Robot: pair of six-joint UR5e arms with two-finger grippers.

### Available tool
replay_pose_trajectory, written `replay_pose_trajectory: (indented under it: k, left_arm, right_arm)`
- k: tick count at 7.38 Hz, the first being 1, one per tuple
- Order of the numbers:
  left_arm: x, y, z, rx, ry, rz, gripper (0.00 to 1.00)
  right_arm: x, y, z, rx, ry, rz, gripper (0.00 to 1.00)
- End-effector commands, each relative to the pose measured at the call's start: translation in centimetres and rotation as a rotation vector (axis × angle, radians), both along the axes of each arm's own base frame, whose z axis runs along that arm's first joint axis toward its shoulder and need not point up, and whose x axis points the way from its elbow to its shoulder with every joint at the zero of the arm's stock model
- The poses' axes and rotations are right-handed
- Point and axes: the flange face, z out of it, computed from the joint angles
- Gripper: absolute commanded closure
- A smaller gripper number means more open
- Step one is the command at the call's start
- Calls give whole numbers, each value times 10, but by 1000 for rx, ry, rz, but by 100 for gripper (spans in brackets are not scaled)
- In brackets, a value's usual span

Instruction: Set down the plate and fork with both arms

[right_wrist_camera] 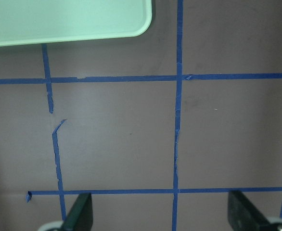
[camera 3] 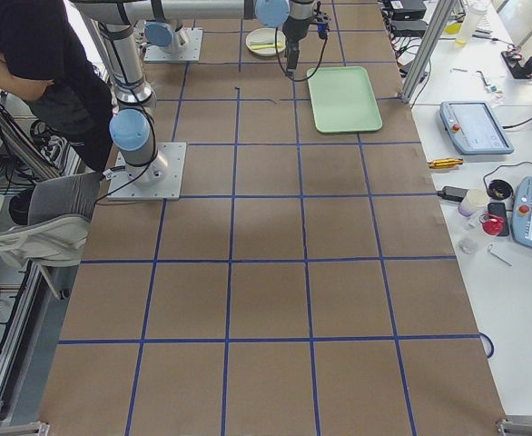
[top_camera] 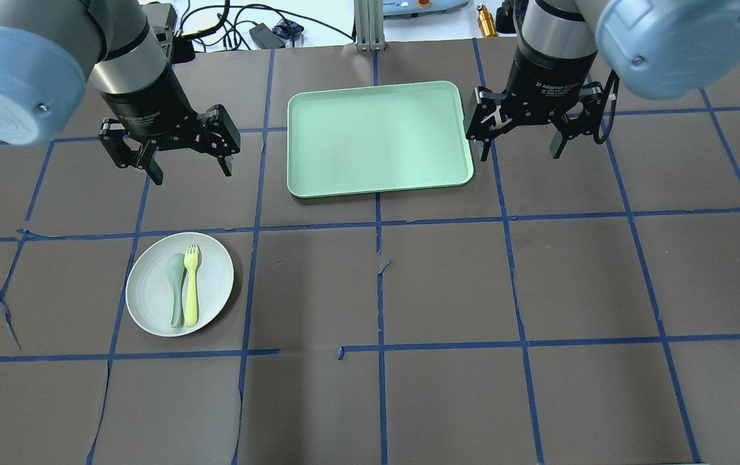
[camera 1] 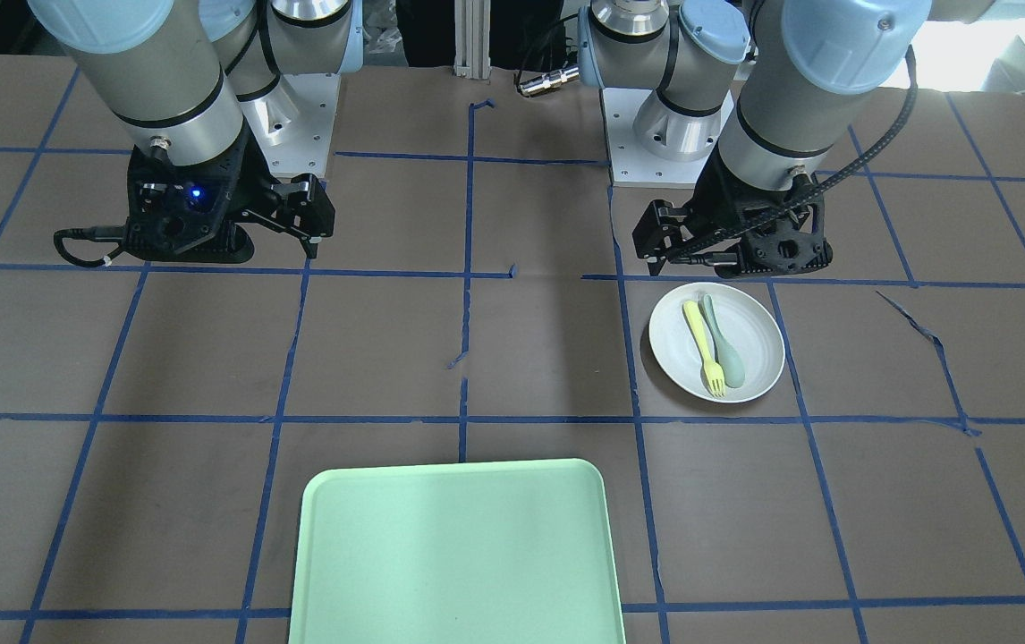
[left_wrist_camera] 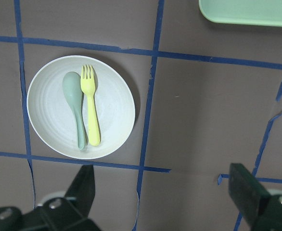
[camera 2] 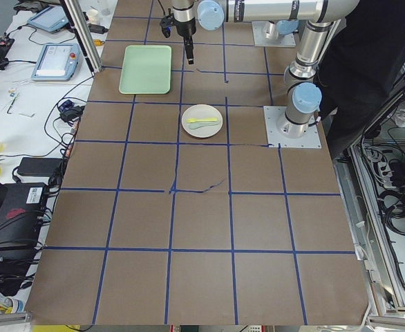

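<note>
**Plate lying at six o'clock from the wide-open left gripper**

Nearest the robot in the overhead view, the plate (top_camera: pixel 150 294) is being carried by the surface (top_camera: pixel 447 284) on the robot's left half. The fork (top_camera: pixel 191 287) is being borne inside it, just beside the spoon (top_camera: pixel 177 284), on the spoon's three o'clock side. The fork's long axis is being laid from six to twelve o'clock, with the tines at twelve, away from the robot.

Farther out, the left gripper (top_camera: pixel 190 171) is being held above the surface with its jaws spread wide and nothing between them. From it the plate is being seen at about six o'clock. A draw back toward the robot and a descent are therefore being judged as the coming move. The jaws are being spread along nine-to-three, so they are being judged fit to close across the fork's handle without much turning.

At three o'clock from it, the right gripper (top_camera: pixel 521 154) is likewise being held wide and empty, just beside the tray's three o'clock edge and well apart from the plate. The left arm is thus being judged the nearer one.

Farthest, the tray (top_camera: pixel 376 135) is being seen at about two o'clock from the plate.
</note>
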Motion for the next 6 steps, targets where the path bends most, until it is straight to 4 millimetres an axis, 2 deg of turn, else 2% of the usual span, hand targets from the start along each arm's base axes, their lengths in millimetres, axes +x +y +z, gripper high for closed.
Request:
replay_pose_trajectory:
  k: [1, 6]
  left_arm:
    - [-1, 0, 3, -6, 5, 0, 0]
    - [-1, -1, -3, 3, -4, -4, 0]
  right_arm:
    - [0, -2, 0, -16, 0, 1, 0]
    - [0, -3, -2, -13, -2, 2, 0]
